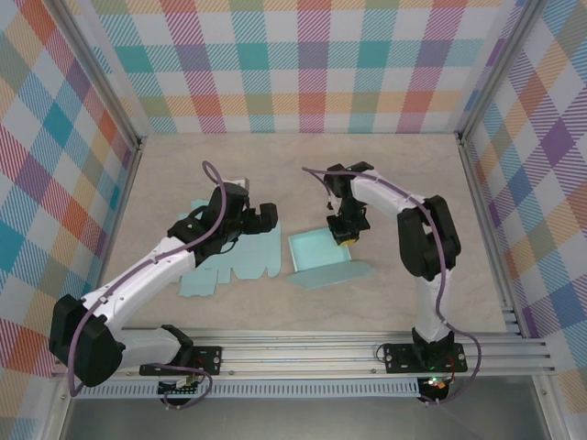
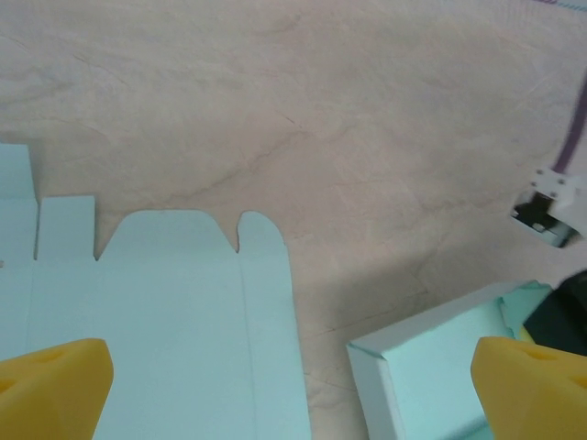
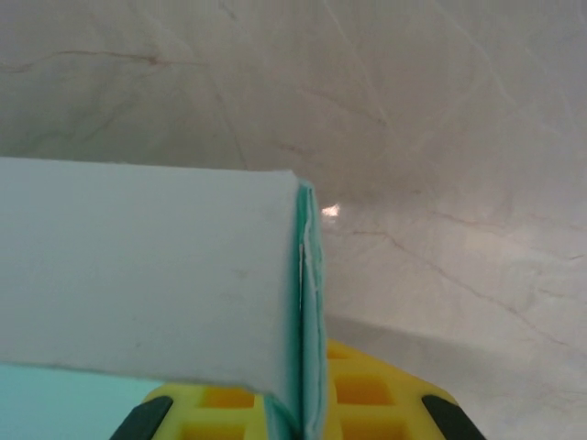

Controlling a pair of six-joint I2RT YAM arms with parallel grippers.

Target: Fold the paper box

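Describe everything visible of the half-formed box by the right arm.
The half-formed box is pale teal paperboard, an open tray with thin walls raised and one flap lying flat on its near side. It rests on the marbled table, apart from the flat sheet to its left. The right tool, shut, pinches its doubled-over far right wall, whose pale cut edge shows in the wrist view.

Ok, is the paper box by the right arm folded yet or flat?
Partly folded: the paper box has raised walls, but one flap lies unfolded; the right gripper pinches a wall.
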